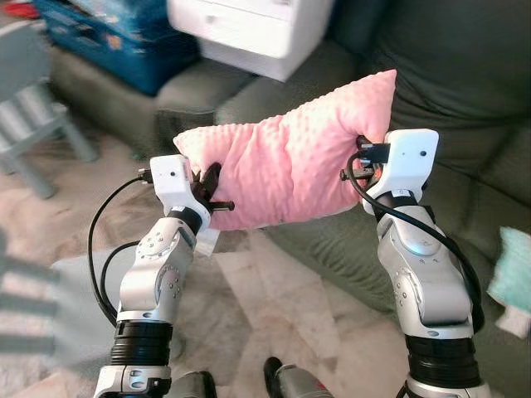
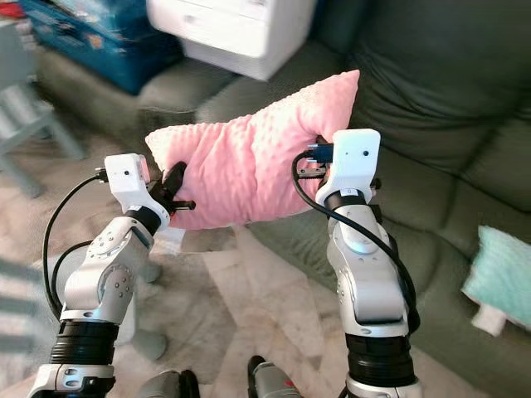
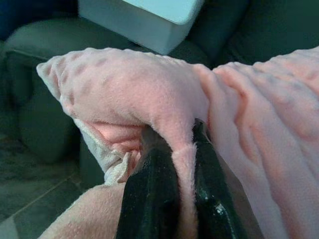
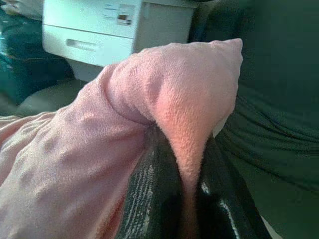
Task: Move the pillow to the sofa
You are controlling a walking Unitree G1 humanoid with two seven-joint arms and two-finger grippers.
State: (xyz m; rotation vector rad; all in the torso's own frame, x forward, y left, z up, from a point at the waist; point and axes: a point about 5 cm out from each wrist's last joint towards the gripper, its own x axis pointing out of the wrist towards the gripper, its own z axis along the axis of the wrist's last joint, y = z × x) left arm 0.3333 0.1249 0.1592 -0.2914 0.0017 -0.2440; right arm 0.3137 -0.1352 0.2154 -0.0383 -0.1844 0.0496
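Pink pillow [image 1: 290, 170] — long axis left-right | left gripper [image 3: 172, 199], right gripper [image 4: 187, 199] — both clamped on ends

A: What blocked the dark green fabric sofa [image 1: 465, 75]?

B: A white boxy printer [image 1: 257, 29] and a blue box [image 1: 116, 37] stood on its far left end. Its seat [image 1: 332, 240] below the pink dimpled pillow [image 1: 290, 157] lay open.

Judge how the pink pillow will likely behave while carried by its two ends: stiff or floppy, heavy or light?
Probably floppy: the pink pillow bunches into folds where the left gripper and right gripper pinch it. Likely light, since two thin pinches hold it aloft. Its plush fabric should grip rather than slip.
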